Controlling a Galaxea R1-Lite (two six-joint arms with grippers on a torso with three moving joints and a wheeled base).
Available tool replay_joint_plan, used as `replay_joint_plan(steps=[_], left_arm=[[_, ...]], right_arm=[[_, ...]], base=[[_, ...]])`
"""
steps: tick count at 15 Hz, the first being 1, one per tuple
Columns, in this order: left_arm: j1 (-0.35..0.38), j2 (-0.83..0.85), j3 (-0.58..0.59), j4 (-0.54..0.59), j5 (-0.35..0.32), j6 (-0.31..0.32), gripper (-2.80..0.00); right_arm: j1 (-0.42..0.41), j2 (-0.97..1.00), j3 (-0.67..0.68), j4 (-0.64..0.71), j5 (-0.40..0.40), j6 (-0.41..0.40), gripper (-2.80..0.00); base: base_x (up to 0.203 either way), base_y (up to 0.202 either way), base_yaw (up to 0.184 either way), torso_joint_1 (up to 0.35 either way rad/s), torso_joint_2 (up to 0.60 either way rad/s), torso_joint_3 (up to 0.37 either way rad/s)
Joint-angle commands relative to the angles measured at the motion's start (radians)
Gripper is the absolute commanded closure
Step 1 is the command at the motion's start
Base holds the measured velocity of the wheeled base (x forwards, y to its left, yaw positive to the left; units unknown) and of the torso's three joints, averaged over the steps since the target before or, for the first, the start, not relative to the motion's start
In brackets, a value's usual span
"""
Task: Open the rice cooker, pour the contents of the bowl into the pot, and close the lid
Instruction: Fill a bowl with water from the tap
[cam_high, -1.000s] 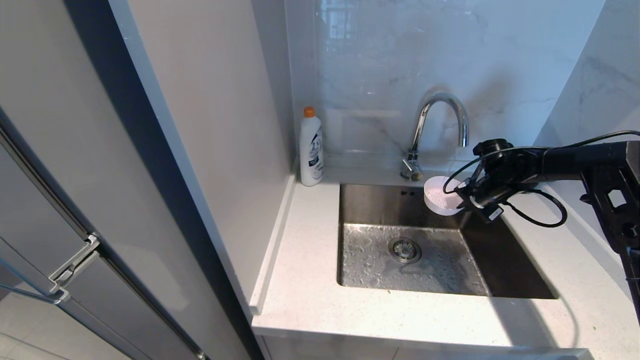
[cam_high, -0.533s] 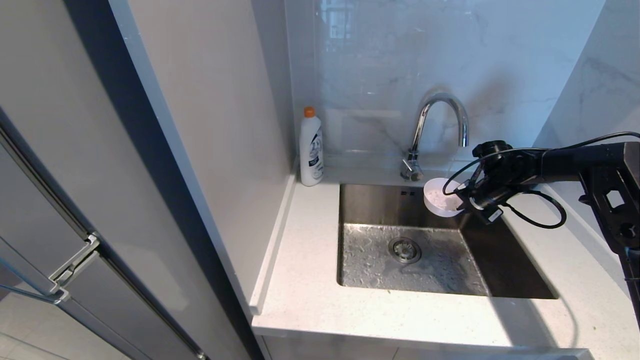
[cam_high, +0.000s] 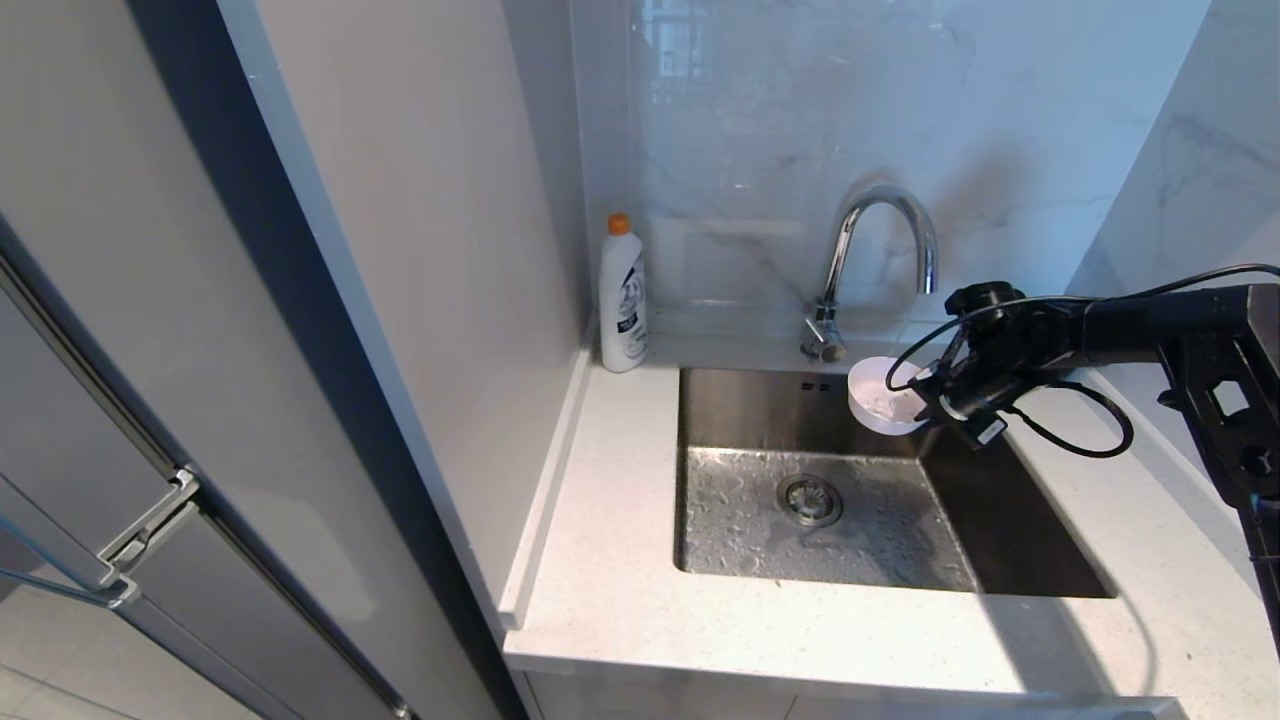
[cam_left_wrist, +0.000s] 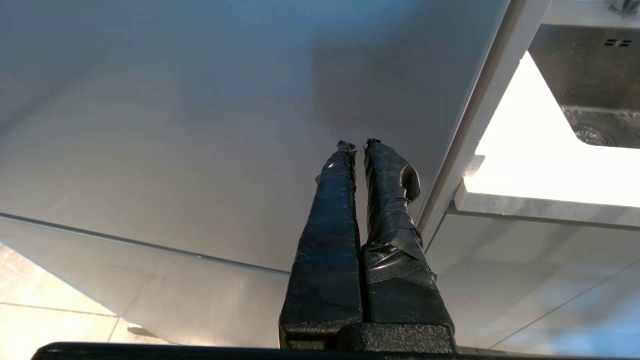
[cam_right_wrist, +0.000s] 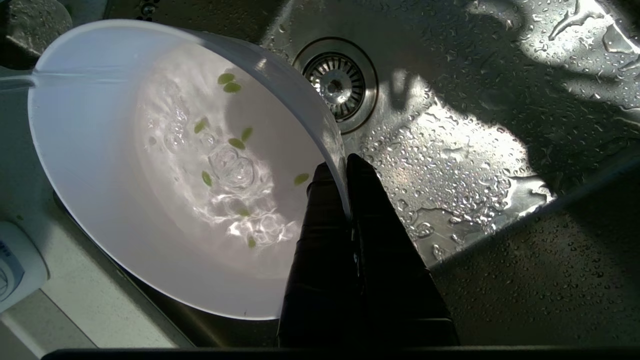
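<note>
My right gripper (cam_high: 925, 400) (cam_right_wrist: 340, 167) is shut on the rim of the bowl (cam_high: 885, 395) (cam_right_wrist: 150, 170), one finger inside the wall and one outside. It holds the bowl over the far right corner of the sink (cam_high: 990, 520), under the tap (cam_high: 880, 245). A thin stream of water runs into the bowl. Green bits, the contents (cam_right_wrist: 235, 142), float in the bubbling water. My left gripper (cam_left_wrist: 357, 145) is shut on nothing, low beside a grey cabinet panel. The rice cooker, its pot and its lid are out of view.
A white bottle with an orange cap (cam_high: 622, 295) stands on the counter (cam_high: 620, 560) left of the sink. The wet sink has a drain (cam_high: 808, 498) (cam_right_wrist: 337, 82). A tall grey panel (cam_high: 400, 300) borders the counter's left; a marble wall rises behind.
The bowl and my right gripper have shifted very slightly; otherwise nothing has moved.
</note>
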Motion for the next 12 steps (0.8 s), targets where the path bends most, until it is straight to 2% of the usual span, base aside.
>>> replay_joint_plan(steps=[1, 12], left_arm=[[0.000, 0.001, 0.000, 0.000, -0.001, 0.001, 0.00], [0.001, 0.001, 0.000, 0.000, -0.001, 0.000, 0.00]], right_arm=[[0.000, 0.001, 0.001, 0.002, 0.001, 0.004, 0.00], [-0.001, 0.001, -0.001, 0.002, 0.003, 0.005, 0.00]], base=[[0.000, 0.000, 0.000, 0.000, 0.00, 0.000], [0.000, 0.000, 0.000, 0.000, 0.00, 0.000]])
